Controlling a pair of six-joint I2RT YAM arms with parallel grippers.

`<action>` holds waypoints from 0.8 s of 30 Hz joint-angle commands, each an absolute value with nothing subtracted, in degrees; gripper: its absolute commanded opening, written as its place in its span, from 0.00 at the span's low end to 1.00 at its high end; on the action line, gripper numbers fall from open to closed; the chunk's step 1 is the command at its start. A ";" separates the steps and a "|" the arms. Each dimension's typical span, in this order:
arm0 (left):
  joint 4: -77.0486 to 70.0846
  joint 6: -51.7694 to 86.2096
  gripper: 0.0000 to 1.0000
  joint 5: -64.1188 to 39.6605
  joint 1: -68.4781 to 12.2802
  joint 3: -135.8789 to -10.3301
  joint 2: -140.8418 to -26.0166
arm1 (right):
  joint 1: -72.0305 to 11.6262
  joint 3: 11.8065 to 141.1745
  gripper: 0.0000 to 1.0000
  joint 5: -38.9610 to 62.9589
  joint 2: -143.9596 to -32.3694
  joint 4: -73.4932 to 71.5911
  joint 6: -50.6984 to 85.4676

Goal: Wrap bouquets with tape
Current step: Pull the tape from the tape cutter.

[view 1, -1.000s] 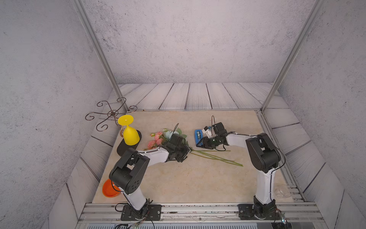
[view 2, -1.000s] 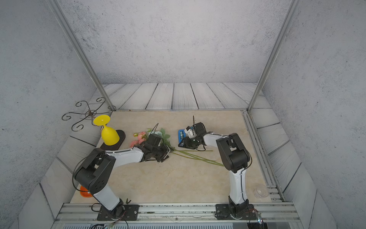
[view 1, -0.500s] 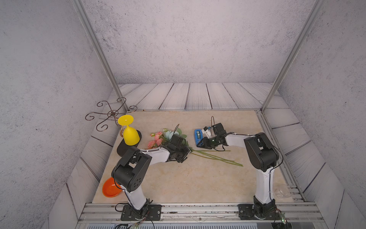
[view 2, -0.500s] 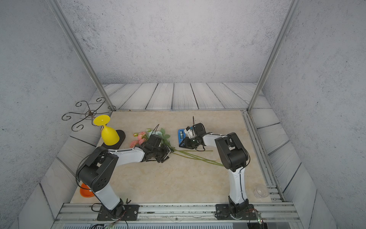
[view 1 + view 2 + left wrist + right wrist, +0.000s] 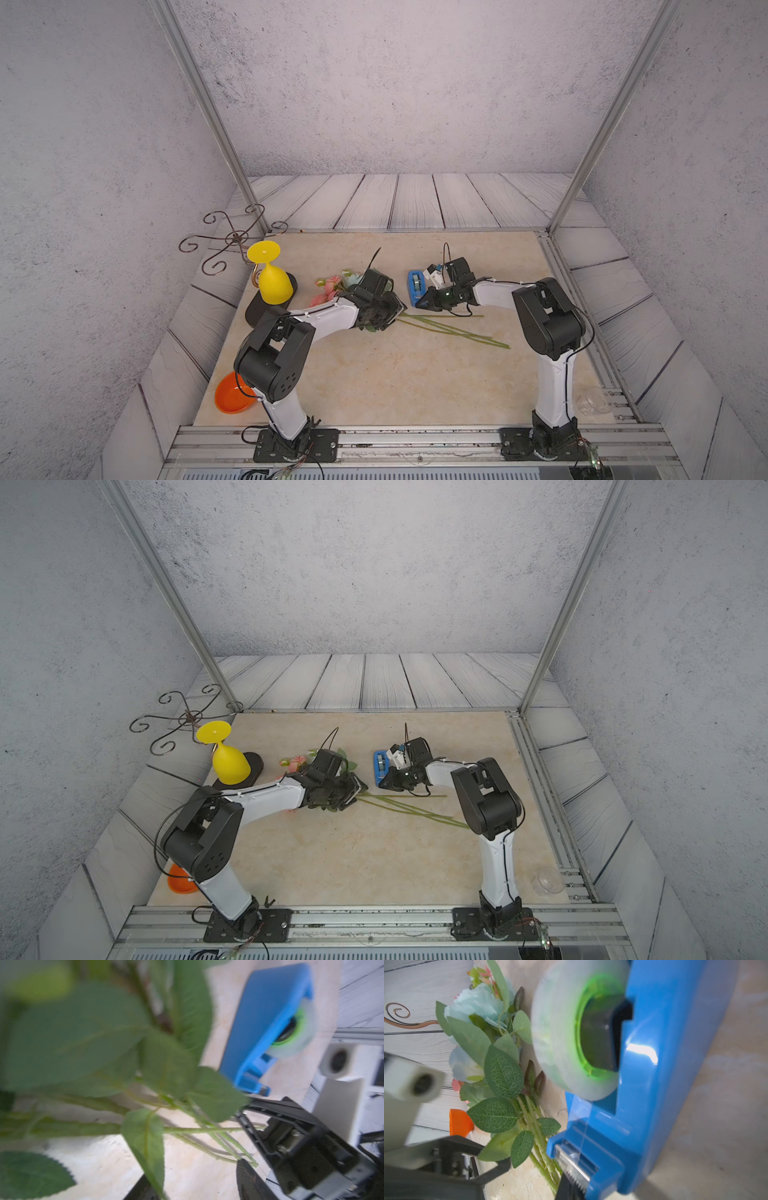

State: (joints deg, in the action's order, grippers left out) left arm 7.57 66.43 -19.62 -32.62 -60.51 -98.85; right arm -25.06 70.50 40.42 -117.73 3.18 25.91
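The bouquet lies on the table, with pink and pale blue blooms (image 5: 330,286) to the left and thin green stems (image 5: 453,330) running right. My left gripper (image 5: 392,318) hovers over its leaves. In the left wrist view its fingers (image 5: 247,1178) stand apart, the gripper (image 5: 193,1169) open with only a leaf and bare table between them. The tape sits in a blue dispenser (image 5: 414,286) just behind the stems. My right gripper (image 5: 419,302) is at its front end. In the right wrist view it (image 5: 571,1186) is shut where the tape's free end (image 5: 581,1132) reaches the serrated cutter.
An upturned yellow goblet (image 5: 272,278) stands on a black base at the left, by a metal scroll stand (image 5: 232,241). An orange bowl (image 5: 232,399) lies front left behind my left arm. A clear cup (image 5: 592,405) sits front right.
My right gripper's jaws have closed at the dispenser's cutter. My left arm's elbow has shifted slightly while its gripper stays over the bouquet.
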 commanded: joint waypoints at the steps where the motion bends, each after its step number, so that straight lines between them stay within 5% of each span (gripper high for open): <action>1: 18.86 52.20 0.59 -19.22 -32.13 -71.37 -99.34 | -24.94 70.66 0.00 40.95 -115.97 6.27 24.69; 10: 35.01 24.44 0.59 -19.27 -29.34 -95.04 -113.01 | -24.97 70.57 0.00 42.05 -115.25 5.98 26.02; 24: 27.89 17.52 0.56 -19.62 -28.21 -92.36 -119.12 | -24.96 73.33 0.00 43.23 -115.16 7.88 26.38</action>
State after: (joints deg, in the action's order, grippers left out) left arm 29.47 19.66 -20.14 -28.25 -92.49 -119.26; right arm -25.04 71.68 41.74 -117.62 5.80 26.41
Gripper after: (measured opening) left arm 0.557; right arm 0.044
